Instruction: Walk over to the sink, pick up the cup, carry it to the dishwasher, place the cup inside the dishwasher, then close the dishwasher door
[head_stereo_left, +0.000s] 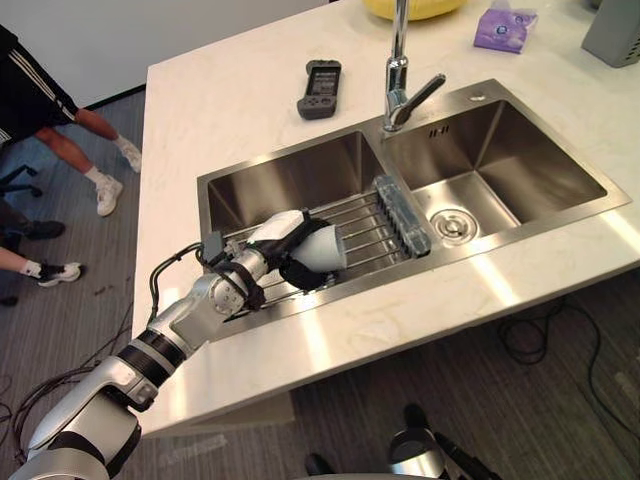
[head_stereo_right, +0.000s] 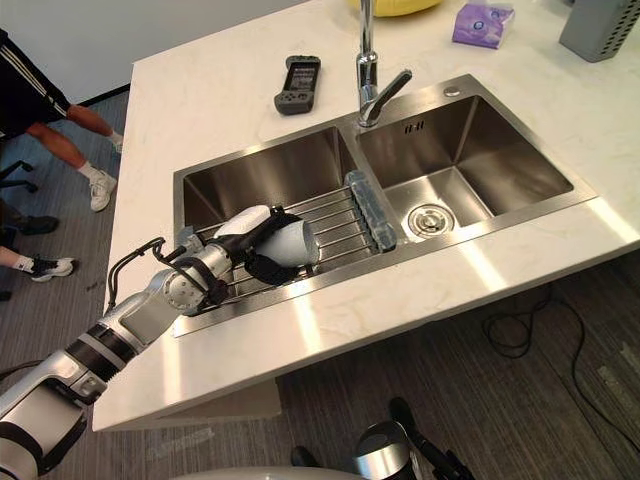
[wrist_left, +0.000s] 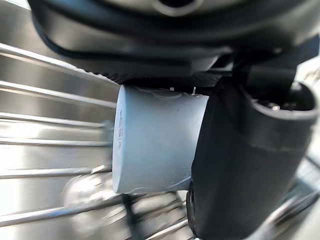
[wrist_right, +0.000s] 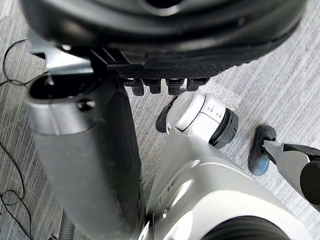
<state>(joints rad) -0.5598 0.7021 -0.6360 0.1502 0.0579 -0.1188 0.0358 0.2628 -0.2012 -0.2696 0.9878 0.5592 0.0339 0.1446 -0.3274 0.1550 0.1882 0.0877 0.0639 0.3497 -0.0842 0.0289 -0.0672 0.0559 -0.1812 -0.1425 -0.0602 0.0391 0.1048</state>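
Over the sink's (head_stereo_left: 520, 165) left basin, the left robot hand (head_stereo_left: 281, 236) wraps the pale cup (head_stereo_left: 326, 248) – probably light, rigid and slick – so a firm hold round its mid-wall looks safest.

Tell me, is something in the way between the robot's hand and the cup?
No, nothing is. The left hand is curled right round the cup, touching it. The cup is tipped sideways over the wire rack in the sink's left basin.

The left hand (head_stereo_left: 292, 262) hides part of the cup (head_stereo_left: 326, 247).
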